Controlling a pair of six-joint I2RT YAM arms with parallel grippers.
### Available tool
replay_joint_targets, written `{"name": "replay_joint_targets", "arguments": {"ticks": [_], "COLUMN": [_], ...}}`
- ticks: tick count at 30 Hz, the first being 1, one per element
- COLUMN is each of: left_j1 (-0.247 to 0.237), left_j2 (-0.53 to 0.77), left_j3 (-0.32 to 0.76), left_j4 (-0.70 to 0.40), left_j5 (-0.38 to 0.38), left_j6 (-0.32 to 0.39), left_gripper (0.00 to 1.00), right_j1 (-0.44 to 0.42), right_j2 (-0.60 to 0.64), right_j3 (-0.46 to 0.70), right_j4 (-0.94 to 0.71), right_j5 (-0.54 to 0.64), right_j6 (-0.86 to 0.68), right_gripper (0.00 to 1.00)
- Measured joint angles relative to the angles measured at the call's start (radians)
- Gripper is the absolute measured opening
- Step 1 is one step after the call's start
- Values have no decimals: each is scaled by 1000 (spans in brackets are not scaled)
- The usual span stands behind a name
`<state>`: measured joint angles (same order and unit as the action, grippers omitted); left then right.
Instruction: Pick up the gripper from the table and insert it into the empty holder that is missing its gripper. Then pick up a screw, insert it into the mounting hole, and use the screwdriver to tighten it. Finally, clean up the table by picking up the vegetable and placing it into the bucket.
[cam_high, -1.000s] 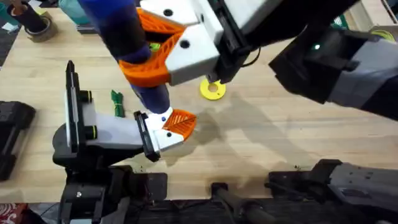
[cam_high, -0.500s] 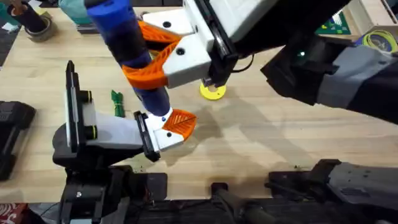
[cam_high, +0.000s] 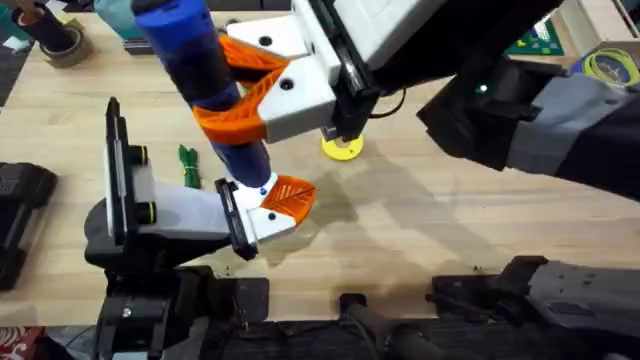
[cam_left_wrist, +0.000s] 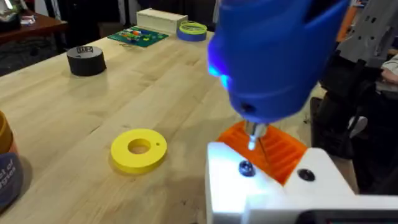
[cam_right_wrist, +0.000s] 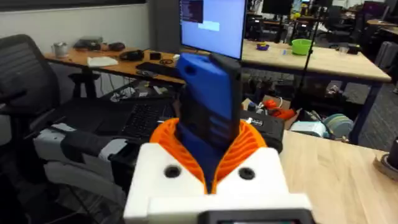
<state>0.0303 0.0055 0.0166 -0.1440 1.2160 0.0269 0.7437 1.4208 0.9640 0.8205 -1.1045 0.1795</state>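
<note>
The right gripper (cam_high: 245, 90) hangs in the upper middle of the overhead view, its white fingers with orange pads clamped tight around the blue screwdriver (cam_high: 205, 85), which stands nearly upright. Its thin bit comes down onto a screw (cam_left_wrist: 246, 167) in the white holder (cam_high: 262, 222), just left of centre. The orange gripper wedge (cam_high: 292, 195) sits seated in that holder, ribbed face showing. From the left wrist view the screwdriver's blue nose glows with a light just above the screw. Whether the left arm's own fingers are open or closed, I cannot tell. On the tabletop (cam_high: 420, 230), the small green vegetable (cam_high: 188, 165) lies at centre left, and the yellow disc (cam_high: 342, 146) rests near the middle.
</note>
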Motion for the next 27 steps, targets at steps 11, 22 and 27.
{"name": "replay_joint_targets", "arguments": {"ticks": [11,22,27], "left_j1": [0,0,0], "left_j2": [0,0,0], "left_j3": [0,0,0], "left_j4": [0,0,0], "left_j5": [0,0,0], "left_j6": [0,0,0], "left_gripper": [3,3,3], "right_j1": [2,6,6], "right_j2": [0,0,0], "right_j3": [-28,-40,-40], "right_j4": [33,39,38], "right_j5": [30,38,38], "right_j6": [0,8,11], "right_gripper": [23,23,23]}}
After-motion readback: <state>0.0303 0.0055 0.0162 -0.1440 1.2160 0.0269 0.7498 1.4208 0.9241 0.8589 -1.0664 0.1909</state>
